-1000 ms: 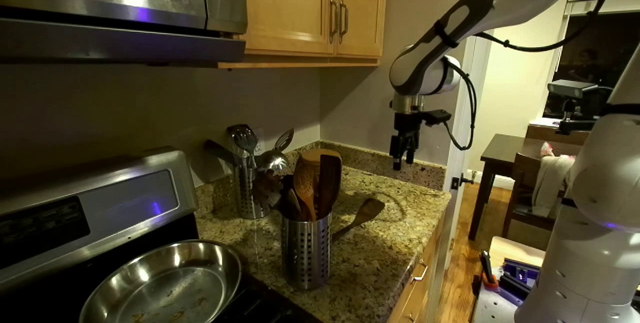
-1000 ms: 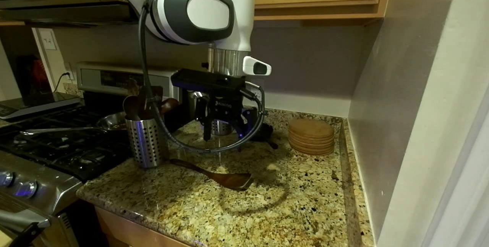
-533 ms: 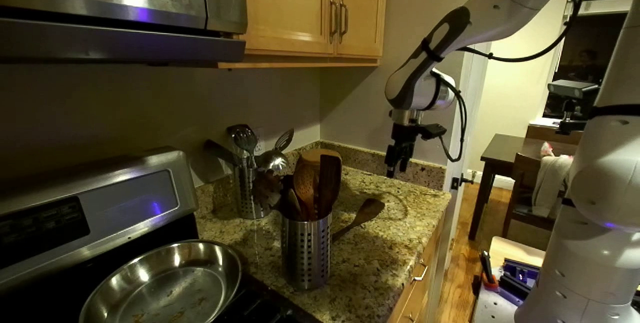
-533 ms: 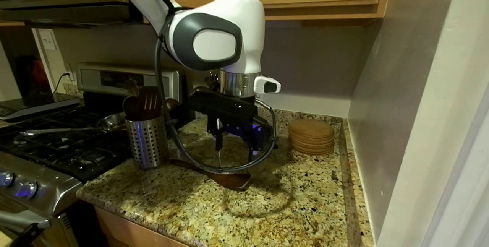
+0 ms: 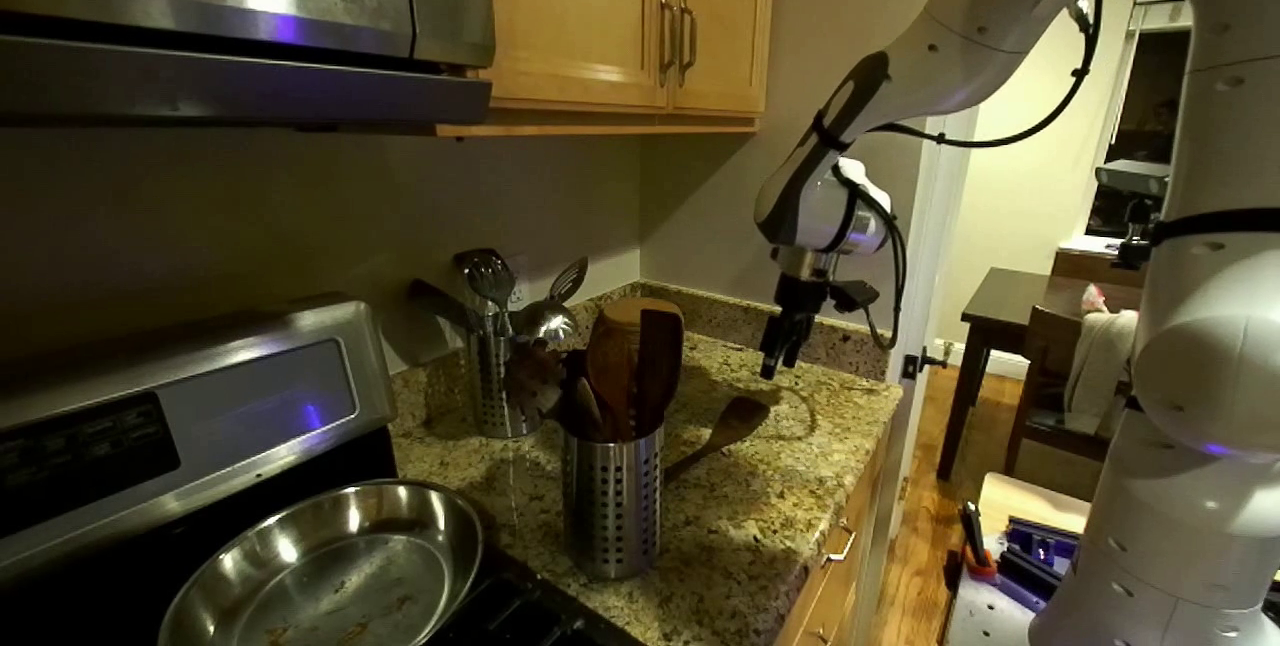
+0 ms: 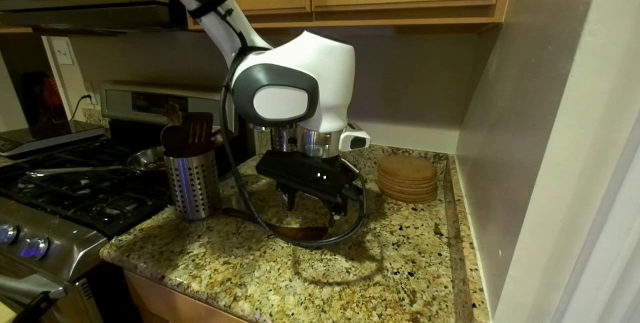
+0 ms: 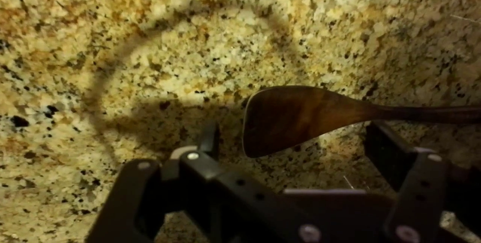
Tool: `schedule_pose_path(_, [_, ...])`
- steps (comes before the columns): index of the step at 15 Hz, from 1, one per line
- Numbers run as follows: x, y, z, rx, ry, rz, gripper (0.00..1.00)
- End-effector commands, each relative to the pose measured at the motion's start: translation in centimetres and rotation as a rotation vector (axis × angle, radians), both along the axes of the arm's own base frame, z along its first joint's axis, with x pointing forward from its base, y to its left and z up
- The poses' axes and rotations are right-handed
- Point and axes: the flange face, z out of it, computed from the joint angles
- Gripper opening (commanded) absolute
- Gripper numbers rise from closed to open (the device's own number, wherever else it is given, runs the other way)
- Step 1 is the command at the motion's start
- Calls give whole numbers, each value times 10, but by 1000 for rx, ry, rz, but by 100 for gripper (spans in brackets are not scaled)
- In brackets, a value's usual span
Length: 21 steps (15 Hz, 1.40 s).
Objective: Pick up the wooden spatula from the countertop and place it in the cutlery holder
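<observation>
The dark-brown wooden spatula lies flat on the granite countertop, its handle running toward the cutlery holder, a perforated steel cylinder that holds several wooden utensils. The spatula and holder show in both exterior views; a cable crosses the spatula in one. My gripper points down above the countertop near the spatula's head, apart from it. In the wrist view the gripper is open and empty. One fingertip is beyond the head's end, the opposite one beside the neck. The handle's end is out of view there.
A second perforated steel holder with metal utensils stands at the back wall. A stack of round wooden boards is in the back corner. A steel pan sits on the stove. Wall cabinets hang above.
My gripper has moved down toward the countertop and the spatula's head, shifting slightly right in an exterior view. The spatula and the holder have not moved.
</observation>
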Motion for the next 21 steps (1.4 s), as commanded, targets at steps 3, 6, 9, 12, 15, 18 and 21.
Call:
schedule_pose_path(3, [10,-1,-30,27,2,47,100])
schedule_pose_path(6, [16,0,-42,24,21,62,100])
schedule_pose_path(9, [15,5,-42,31,44,58,100])
schedule_pose_path(12, [17,8,-43,32,46,63,100])
schedule_pose_path(15, [20,7,-46,25,33,83,100])
schedule_pose_path(18, [22,6,-49,-7,15,122,100])
schedule_pose_path(21, [23,-1,-53,-41,-4,145,100])
